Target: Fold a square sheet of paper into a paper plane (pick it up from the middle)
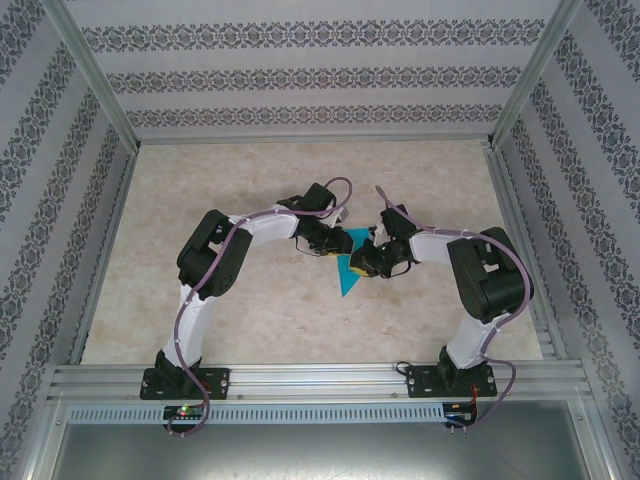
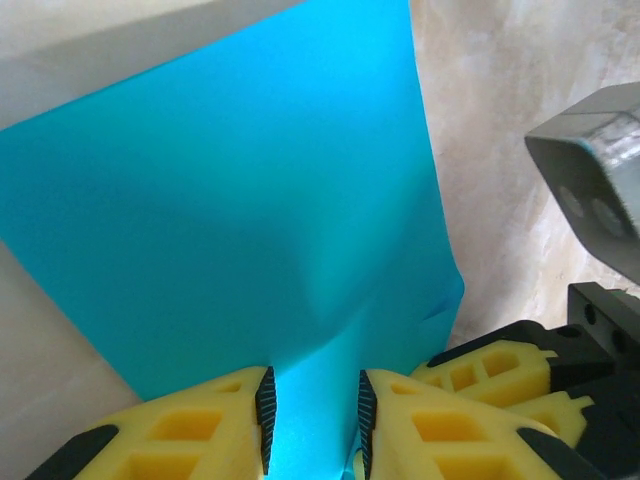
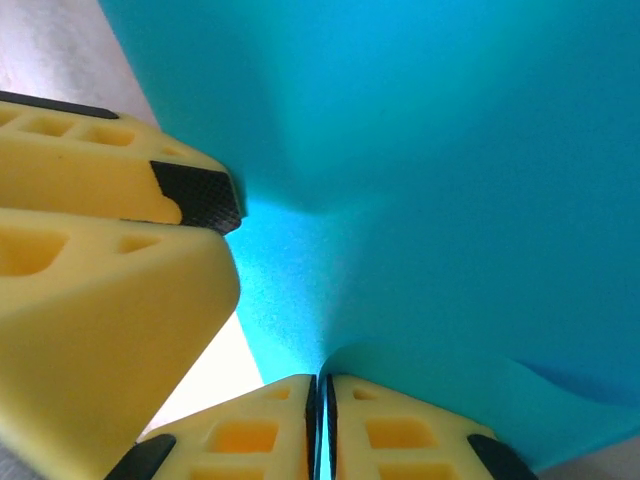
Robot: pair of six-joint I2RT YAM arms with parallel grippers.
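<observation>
Pale marbled table with the turquoise sheet of paper's lower tip at its surface.

I work in a lab test cell: my table has a pale marbled top, aluminium rails bound its near edge, metal posts rise at its corners, and patterned wallpaper panels stand around it.

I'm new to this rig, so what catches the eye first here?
The turquoise sheet of paper, held mid-table between both arms. The right pincer is shut on the sheet's edge; the left pincer has the sheet between slightly parted fingers. Around it lies the pale marbled table.
</observation>
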